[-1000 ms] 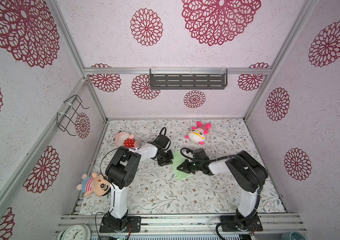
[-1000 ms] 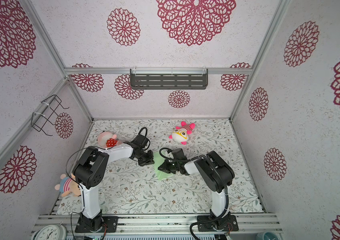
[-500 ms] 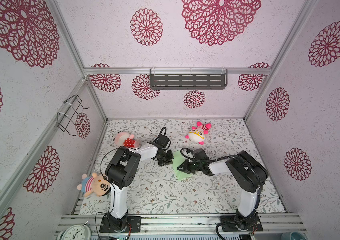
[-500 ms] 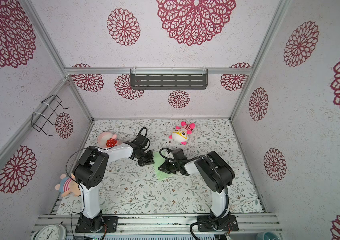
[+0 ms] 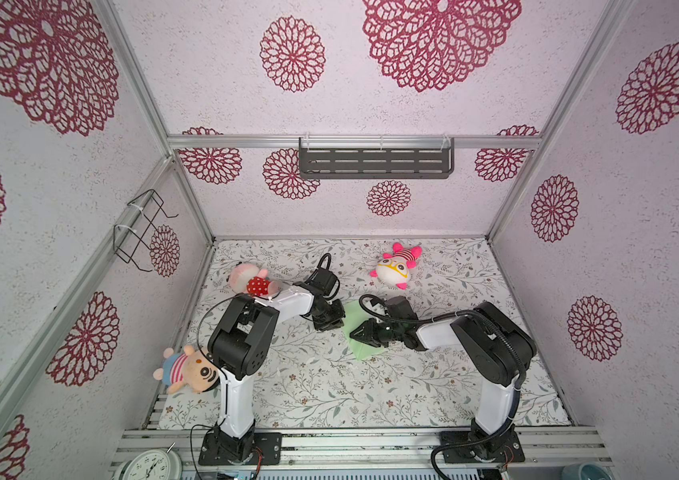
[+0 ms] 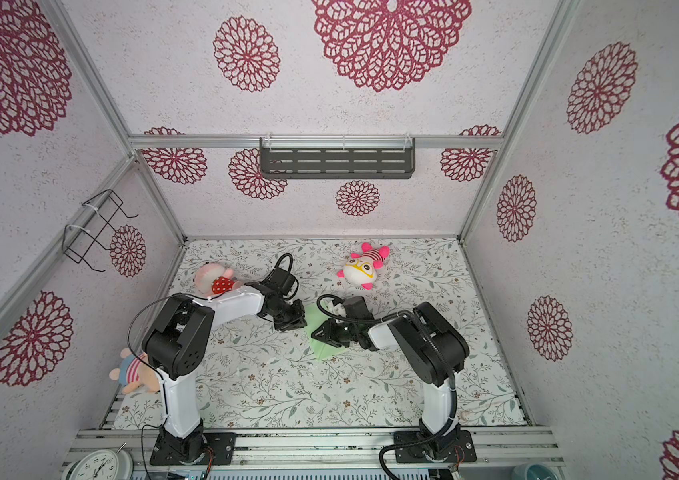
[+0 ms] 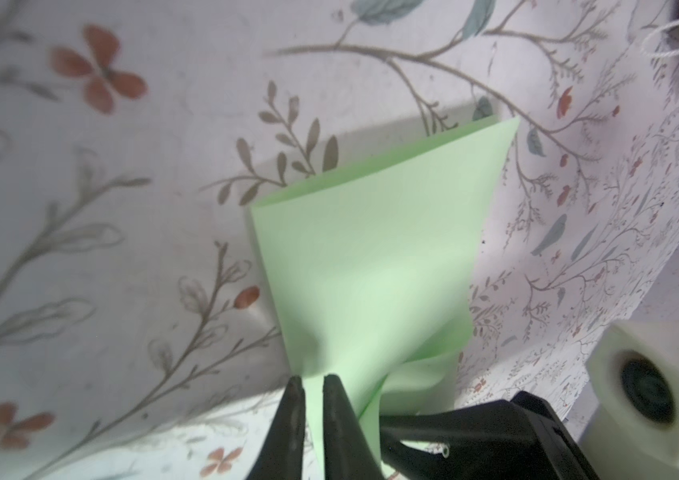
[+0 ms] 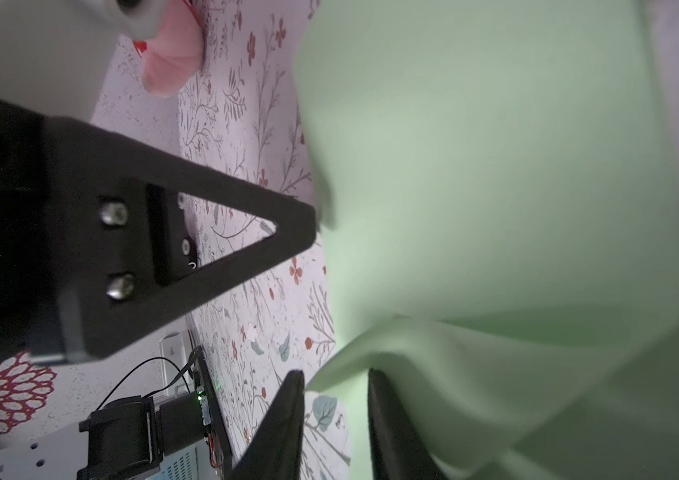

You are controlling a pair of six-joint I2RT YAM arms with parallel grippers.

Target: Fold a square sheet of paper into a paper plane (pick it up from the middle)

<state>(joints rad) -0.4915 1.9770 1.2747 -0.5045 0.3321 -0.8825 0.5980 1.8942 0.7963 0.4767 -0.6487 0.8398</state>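
Observation:
The square sheet of paper (image 5: pixel 366 352) is pale mint green and lies bent and partly folded on the flowered mat between my two grippers in both top views (image 6: pixel 326 353). My left gripper (image 5: pixel 331 322) is at its left edge. In the left wrist view the left gripper (image 7: pixel 314 380) has its jaws a little apart, with the paper (image 7: pixel 371 249) passing between them. My right gripper (image 5: pixel 356 332) reaches over the sheet from the right. In the right wrist view the right gripper (image 8: pixel 335 374) stands open, a curled edge of the paper (image 8: pixel 495 166) at its tips.
Plush toys lie around: a pink-and-white one with glasses (image 5: pixel 396 268) at the back, a red-dotted one (image 5: pixel 252 282) behind the left arm, a striped doll (image 5: pixel 188 370) at the left edge. A clock (image 5: pixel 150 465) stands at the front left, and a dark shelf (image 5: pixel 375 162) hangs on the back wall.
Both grippers' jaws have parted; they were closed on the paper before. The arms and the sheet stay in about the same place.

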